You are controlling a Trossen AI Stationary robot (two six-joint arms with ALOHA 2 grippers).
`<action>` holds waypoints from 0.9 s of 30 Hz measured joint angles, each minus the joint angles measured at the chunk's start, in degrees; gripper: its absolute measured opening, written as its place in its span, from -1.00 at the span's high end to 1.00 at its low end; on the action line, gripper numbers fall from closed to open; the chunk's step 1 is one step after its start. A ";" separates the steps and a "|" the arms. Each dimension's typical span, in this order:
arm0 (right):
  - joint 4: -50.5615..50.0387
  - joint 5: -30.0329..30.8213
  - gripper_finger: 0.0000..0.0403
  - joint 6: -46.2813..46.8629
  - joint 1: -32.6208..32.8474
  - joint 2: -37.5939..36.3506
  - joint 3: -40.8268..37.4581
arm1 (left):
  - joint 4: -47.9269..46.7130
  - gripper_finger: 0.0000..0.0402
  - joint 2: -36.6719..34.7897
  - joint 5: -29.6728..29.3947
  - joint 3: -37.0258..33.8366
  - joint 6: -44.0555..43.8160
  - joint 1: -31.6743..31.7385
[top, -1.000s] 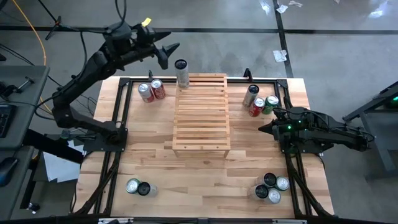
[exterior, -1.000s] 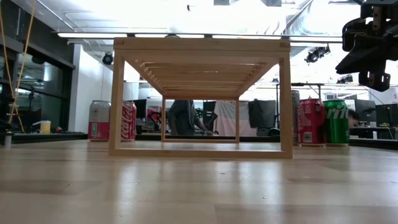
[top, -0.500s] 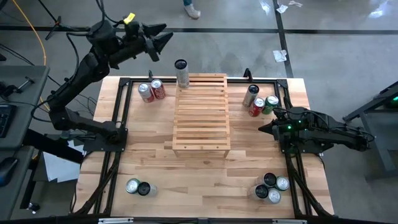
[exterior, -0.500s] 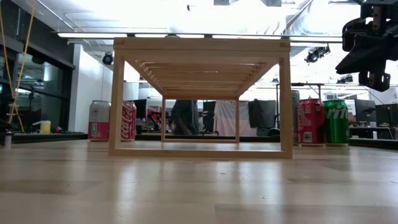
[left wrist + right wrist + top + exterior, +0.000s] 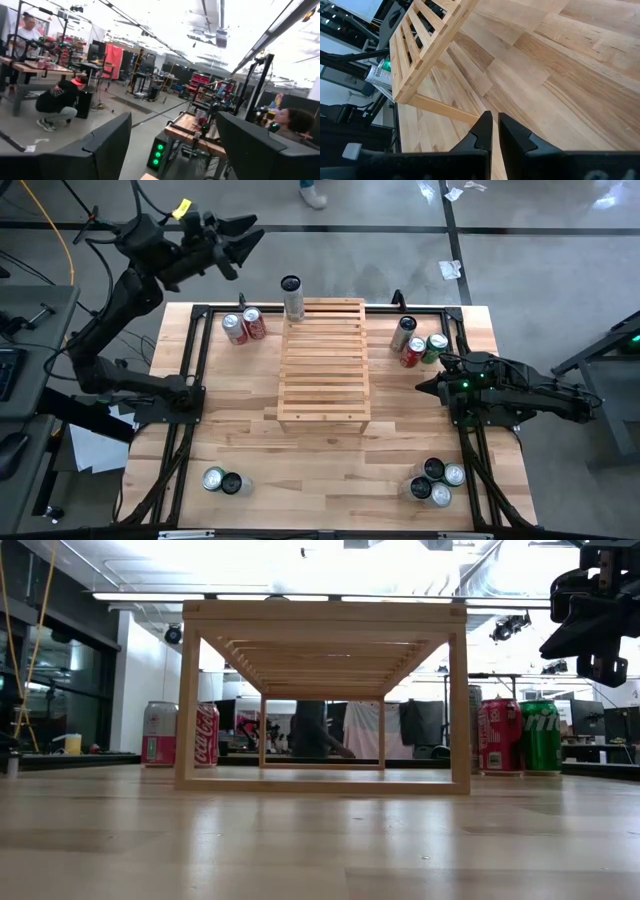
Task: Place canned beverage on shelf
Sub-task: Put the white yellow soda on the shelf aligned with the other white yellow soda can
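A tall silver-grey can (image 5: 291,296) stands at the far left corner of the pale slatted wooden shelf (image 5: 323,360); the left gripper (image 5: 240,235), empty, fingers apart, hangs beyond the table; the right gripper (image 5: 424,386) rests closed; next, another can must be fetched.

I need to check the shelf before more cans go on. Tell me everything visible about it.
The shelf is a pale wooden rack of horizontal slats on an open rectangular frame, paler than the table. It stands upright mid-table, resting on it. One tall silver can stands at its far left corner. The level view shows through its open underside. Neither arm touches it.
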 joint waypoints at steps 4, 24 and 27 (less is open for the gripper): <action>0.00 -0.02 0.92 0.01 -0.02 -0.01 0.00 | -0.18 -0.41 -0.80 0.13 0.00 -0.95 0.00; 0.02 1.33 0.92 0.01 -0.01 -0.02 -0.01 | -10.08 -0.41 -1.22 11.27 -0.04 2.24 0.04; 0.02 2.57 0.92 -0.01 -0.01 -0.01 0.00 | -14.94 -0.41 -1.45 14.31 -0.05 4.53 0.02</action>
